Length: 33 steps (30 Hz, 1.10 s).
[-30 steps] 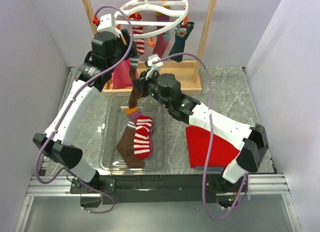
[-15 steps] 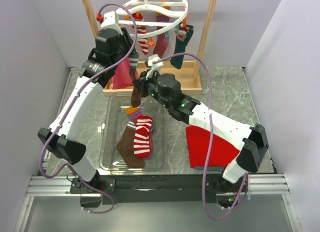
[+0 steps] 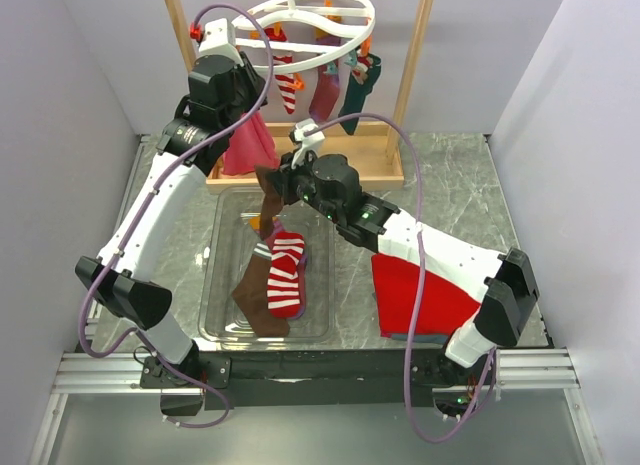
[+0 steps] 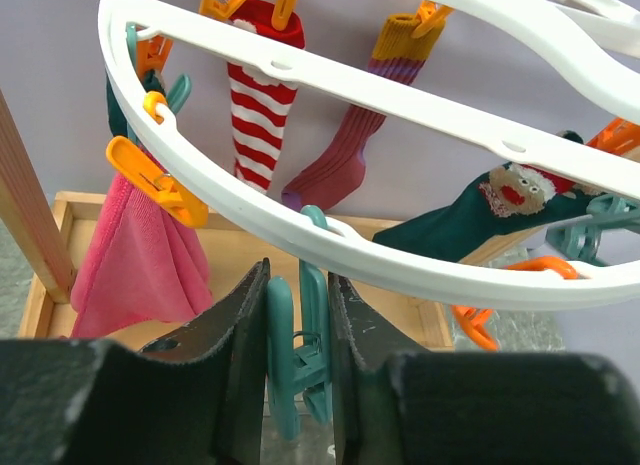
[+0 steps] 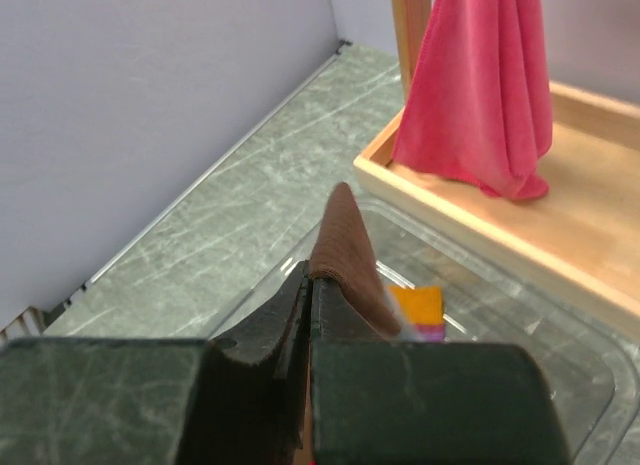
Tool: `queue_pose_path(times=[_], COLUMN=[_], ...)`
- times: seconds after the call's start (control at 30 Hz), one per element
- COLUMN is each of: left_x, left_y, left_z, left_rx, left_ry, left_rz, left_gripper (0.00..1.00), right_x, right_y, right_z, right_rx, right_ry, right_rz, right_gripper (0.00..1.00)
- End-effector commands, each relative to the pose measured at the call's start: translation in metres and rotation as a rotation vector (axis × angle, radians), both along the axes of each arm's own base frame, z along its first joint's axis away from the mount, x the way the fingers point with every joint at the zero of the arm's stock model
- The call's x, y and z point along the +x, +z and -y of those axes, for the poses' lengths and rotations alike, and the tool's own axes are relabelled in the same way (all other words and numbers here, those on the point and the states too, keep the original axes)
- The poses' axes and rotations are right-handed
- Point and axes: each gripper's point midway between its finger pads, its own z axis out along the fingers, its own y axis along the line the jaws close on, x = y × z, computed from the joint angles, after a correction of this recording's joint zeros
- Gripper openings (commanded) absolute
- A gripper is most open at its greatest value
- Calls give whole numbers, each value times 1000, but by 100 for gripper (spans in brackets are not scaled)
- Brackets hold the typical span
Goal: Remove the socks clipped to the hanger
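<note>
Grey-green marbled tabletop (image 3: 450, 185) is enclosed on three sides by pale lilac walls (image 3: 80, 85). At twelve o'clock a wooden stand (image 3: 412, 55) is set, and from it a white round plastic clip hanger (image 4: 420, 110) is hung. Three socks are clipped to it: a red-and-white striped sock (image 4: 255, 115), a magenta-purple sock (image 4: 345, 155) with an orange cuff, and a dark teal sock (image 4: 470, 215). A pink draped cloth (image 3: 248, 145) is hung at the stand's eleven o'clock.

The left gripper (image 4: 298, 275) is raised to the hanger's rim, its jaws closed upon a teal plastic clip (image 4: 285, 345). Near the centre, the right gripper (image 5: 308, 280) is clenched on the tip of a brown sock (image 5: 345, 245) above a clear plastic bin (image 3: 222, 285). The bin is set toward seven o'clock, and a second brown sock (image 3: 262, 295) and a second striped sock (image 3: 285, 275) are laid in it. A red folded cloth (image 3: 420, 295) is spread at four o'clock.
</note>
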Motion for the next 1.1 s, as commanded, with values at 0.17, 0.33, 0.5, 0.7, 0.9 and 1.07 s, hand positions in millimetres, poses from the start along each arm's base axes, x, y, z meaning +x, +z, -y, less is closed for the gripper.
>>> queue_pose_path(times=[0.17, 0.33, 0.5, 0.7, 0.9, 1.07], left_x=[-24, -47, -77, -125, -168, -197], left_y=[21, 31, 33, 39, 37, 26], left_z=[2, 4, 11, 11, 7, 0], left_rx=[-38, -75, -105, -145, -153, -148], left_ry=[-62, -124, -225, -340, -425, -461], left_rz=[35, 45, 43, 65, 69, 70], left_gripper=[55, 74, 84, 93, 96, 97], right_x=[-30, -45, -65, -88, -114, -136], right_y=[20, 18, 9, -12, -34, -55], right_z=[18, 33, 48, 57, 52, 48], right_rx=[87, 96, 101, 97, 101, 64], right_ry=[54, 67, 94, 131, 154, 139], right_rz=[-30, -52, -80, -146, -251, -329], right_gripper=[0, 0, 0, 0, 0, 0])
